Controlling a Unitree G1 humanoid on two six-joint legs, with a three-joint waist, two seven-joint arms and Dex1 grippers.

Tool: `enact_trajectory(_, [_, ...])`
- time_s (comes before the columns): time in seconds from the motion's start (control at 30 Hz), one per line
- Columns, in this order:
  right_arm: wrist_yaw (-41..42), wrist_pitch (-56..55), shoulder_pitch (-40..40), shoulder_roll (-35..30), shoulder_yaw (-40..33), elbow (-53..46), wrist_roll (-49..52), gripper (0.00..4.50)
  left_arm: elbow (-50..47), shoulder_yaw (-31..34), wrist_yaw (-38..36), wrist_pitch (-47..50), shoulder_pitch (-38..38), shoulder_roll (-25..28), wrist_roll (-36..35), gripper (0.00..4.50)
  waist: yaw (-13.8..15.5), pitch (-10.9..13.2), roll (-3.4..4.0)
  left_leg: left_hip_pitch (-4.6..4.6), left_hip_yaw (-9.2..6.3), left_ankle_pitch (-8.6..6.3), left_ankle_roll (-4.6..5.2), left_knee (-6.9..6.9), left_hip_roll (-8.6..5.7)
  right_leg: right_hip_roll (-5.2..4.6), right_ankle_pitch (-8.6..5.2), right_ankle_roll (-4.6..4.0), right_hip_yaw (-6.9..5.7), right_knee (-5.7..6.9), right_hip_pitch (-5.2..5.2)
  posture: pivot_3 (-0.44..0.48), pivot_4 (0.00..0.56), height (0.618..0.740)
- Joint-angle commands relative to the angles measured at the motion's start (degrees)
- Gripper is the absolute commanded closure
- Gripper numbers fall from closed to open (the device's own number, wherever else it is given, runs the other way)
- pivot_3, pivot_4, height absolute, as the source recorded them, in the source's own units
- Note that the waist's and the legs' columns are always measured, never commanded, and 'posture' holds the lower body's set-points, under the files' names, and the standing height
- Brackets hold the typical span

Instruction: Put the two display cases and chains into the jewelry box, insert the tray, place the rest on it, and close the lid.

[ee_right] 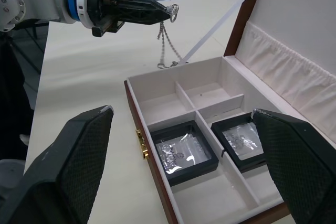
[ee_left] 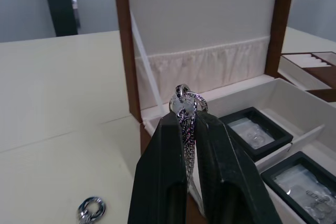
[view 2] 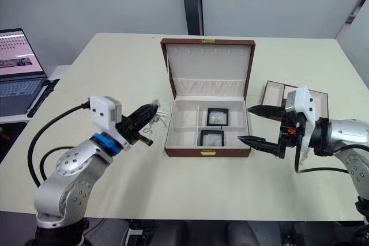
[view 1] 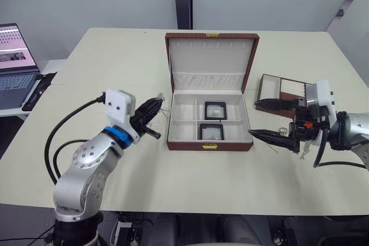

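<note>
Currently pinching a silvery chain (ee_right: 167,45) in the left gripper (ee_left: 185,109), just beside the jewelry box (view 1: 209,146), short of its empty left compartments. Risk: dangling loops snagging the rim. Right gripper (ee_right: 181,166) spread wide, empty, near the tray (view 1: 281,89).

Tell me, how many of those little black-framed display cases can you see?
2, both already inside the open jewelry box. One display case lies in a rear compartment toward the lid; the other lies just in front of it, nearer the gold clasp. None seem hidden elsewhere.
</note>
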Motion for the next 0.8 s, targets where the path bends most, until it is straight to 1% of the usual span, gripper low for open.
enact_trajectory(0.03, [-1.8,-1.0,0.4,0.6,-2.5,-2.7,0.6,0.0,1.9,-0.7,-2.7,0.2,-3.1,1.6,-1.5,4.45,0.0,0.0,-0.01,-0.01,-0.01,0.0,0.0,0.0,0.01,0.03,0.0,0.0,0.0,0.0,-0.01,0.0,0.15,0.74])
enact_trajectory(0.2, [-4.7,-1.1,2.4,1.9,-3.3,-4.7,0.6,0.0,8.3,-2.6,-7.4,0.5,-10.0,2.6,-2.3,4.45,0.0,0.0,-0.05,-0.06,-0.05,0.0,-0.01,0.01,0.01,0.05,0.0,0.0,0.0,0.0,-0.04,0.0,0.15,0.74])
enact_trajectory(0.33, [-6.9,-1.2,3.5,3.1,-3.6,-6.3,0.4,0.0,14.4,-4.1,-10.7,-0.4,-15.6,2.8,-1.7,4.45,0.0,0.1,-0.09,-0.1,-0.02,0.01,-0.01,0.01,-0.04,0.1,0.0,0.0,-0.04,-0.01,-0.07,0.0,0.15,0.74])
enact_trajectory(0.63, [-10.9,-1.4,5.7,4.9,-4.0,-8.9,0.4,0.0,24.7,-6.9,-13.9,-2.8,-21.5,1.5,1.1,4.45,0.0,0.1,-0.14,-0.35,0.04,0.02,-0.03,0.03,-0.01,0.09,0.0,0.0,-0.03,0.1,-0.4,0.0,0.15,0.74])
enact_trajectory(0.8, [-11.9,-1.4,6.6,5.1,-3.9,-9.7,0.5,0.0,27.5,-8.1,-15.4,-3.6,-22.0,1.2,2.3,4.45,-0.1,0.1,-0.16,-0.38,0.06,0.02,-0.02,0.04,-0.02,0.09,0.0,0.0,-0.02,0.11,-0.44,0.0,0.15,0.74])
